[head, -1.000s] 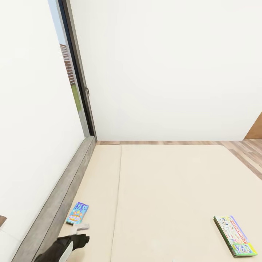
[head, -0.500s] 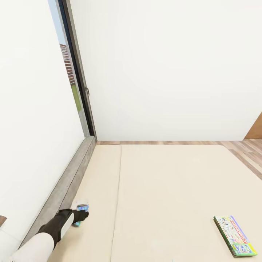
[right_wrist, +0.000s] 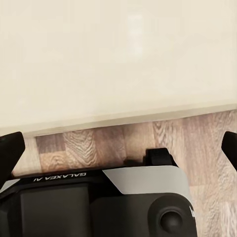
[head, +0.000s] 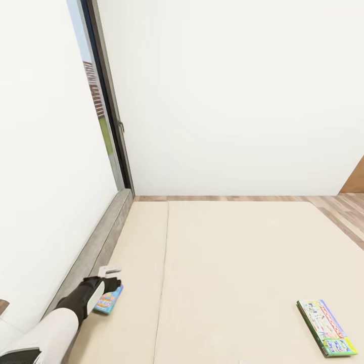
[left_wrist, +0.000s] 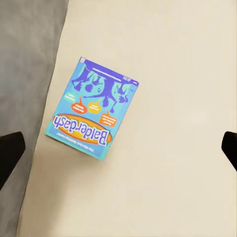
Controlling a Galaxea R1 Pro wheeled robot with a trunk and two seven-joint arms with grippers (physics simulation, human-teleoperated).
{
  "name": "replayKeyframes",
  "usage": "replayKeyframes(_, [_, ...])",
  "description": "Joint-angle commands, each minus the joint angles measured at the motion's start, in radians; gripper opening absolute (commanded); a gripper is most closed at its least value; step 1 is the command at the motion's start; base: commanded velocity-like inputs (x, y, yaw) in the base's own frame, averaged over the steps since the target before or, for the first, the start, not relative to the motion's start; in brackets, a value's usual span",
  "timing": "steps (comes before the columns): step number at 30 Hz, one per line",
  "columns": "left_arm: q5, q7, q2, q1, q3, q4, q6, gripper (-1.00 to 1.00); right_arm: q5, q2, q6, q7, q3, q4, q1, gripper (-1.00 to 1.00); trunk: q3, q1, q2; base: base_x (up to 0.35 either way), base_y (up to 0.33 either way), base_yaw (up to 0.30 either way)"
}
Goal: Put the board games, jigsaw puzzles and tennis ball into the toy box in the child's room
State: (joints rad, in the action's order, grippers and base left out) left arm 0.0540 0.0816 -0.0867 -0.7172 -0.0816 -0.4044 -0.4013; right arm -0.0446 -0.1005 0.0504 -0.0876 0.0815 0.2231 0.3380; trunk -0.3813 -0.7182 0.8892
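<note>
Two board games lie on the bed [head: 242, 263]. The small blue one [head: 107, 299] rests on the mattress's left strip beside the grey headboard [head: 96, 247]. My left gripper [head: 110, 271] hovers above it. In the left wrist view the blue "Balderdash" box [left_wrist: 91, 114] lies flat below my left gripper [left_wrist: 118, 150], whose fingertips [left_wrist: 10, 153] stand wide apart, open and empty. A larger printed game box [head: 326, 327] sits near the bed's right side. My right gripper [right_wrist: 118, 148] is open over the bed's edge. The table, toy box, jigsaw puzzles and tennis ball are out of view.
A white wall and a window with a dark frame [head: 108, 116] rise behind the headboard. Wood floor [head: 338, 207] runs past the bed's far and right sides. The robot's base [right_wrist: 98, 202] stands on wood floor [right_wrist: 197, 138] against the bed's near edge.
My left arm has reached forward along the bed's left strip. Its gripper went from just short of the blue box to above and slightly past it. The boxes have not moved.
</note>
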Motion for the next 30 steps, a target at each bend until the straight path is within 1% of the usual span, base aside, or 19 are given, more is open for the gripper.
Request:
replayKeyframes(1, [0.006,0.007,-0.001,-0.001,-0.002,-0.002,-0.001,1.00,-0.005,-0.001,0.005,-0.001,0.005,0.002,0.000,1.00,-0.001,0.000,0.001,0.000,0.000,0.000])
replayKeyframes(4, [0.006,0.016,-0.003,-0.003,-0.002,-0.002,0.019,1.00,-0.005,-0.002,0.005,-0.001,0.005,0.002,0.000,1.00,-0.001,0.000,0.001,0.000,0.000,0.000])
replayKeyframes(10, [0.006,0.021,-0.004,-0.004,-0.003,-0.002,0.035,1.00,-0.005,-0.006,0.005,-0.001,0.005,0.004,0.000,1.00,-0.001,0.000,0.001,0.000,0.000,0.000])
replayKeyframes(30, [0.006,0.022,-0.003,-0.004,-0.002,-0.002,0.038,1.00,-0.005,-0.005,0.005,-0.001,0.006,0.007,-0.001,1.00,-0.001,0.000,0.001,0.000,0.000,0.000])
